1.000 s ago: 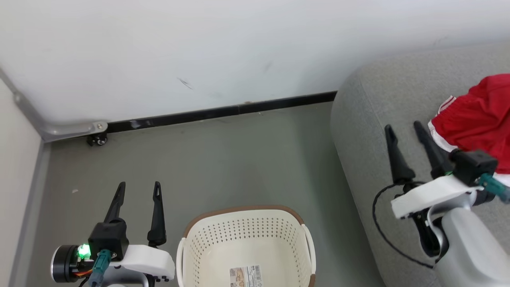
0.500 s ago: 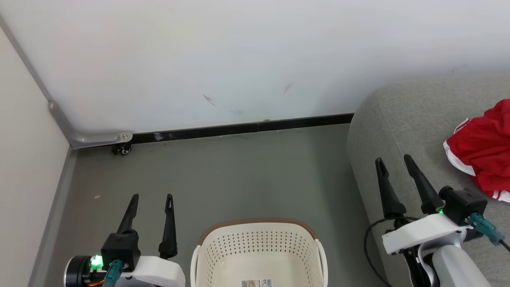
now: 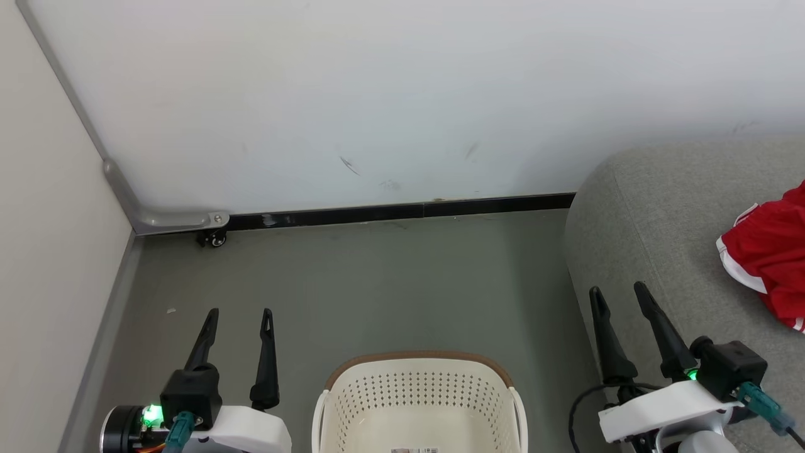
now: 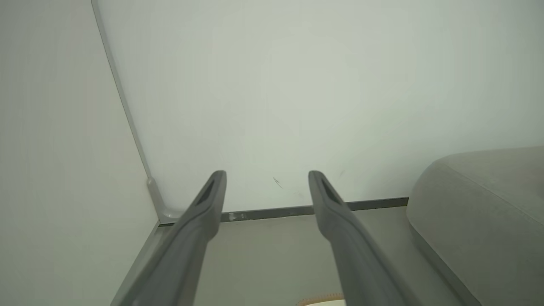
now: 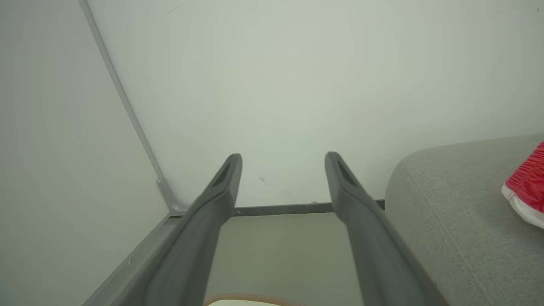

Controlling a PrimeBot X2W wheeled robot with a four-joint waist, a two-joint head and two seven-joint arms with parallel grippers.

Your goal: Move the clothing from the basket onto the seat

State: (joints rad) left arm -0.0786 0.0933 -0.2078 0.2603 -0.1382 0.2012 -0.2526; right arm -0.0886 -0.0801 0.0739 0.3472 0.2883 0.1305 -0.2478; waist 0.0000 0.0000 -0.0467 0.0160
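Left gripper (image 4: 267, 176): two long dark grey fingers (image 4: 204, 212), jaws spread wide, nothing between them.
Wall (image 4: 276, 85): pale and plain, beyond both tips. Small dark scuff (image 4: 277, 182) in the gap between the jaws.
Corner trim (image 4: 127, 114): grey strip, outside the finger at the view's left.
Skirting (image 4: 263, 212): dark band crossing behind both fingers.
Floor (image 4: 272, 259): grey-green, between the jaws.
Seat (image 4: 480, 204): grey rounded upholstery, well outside the other finger.
Basket (image 4: 321, 299): brown rim sliver between the jaws, beside that finger's base.
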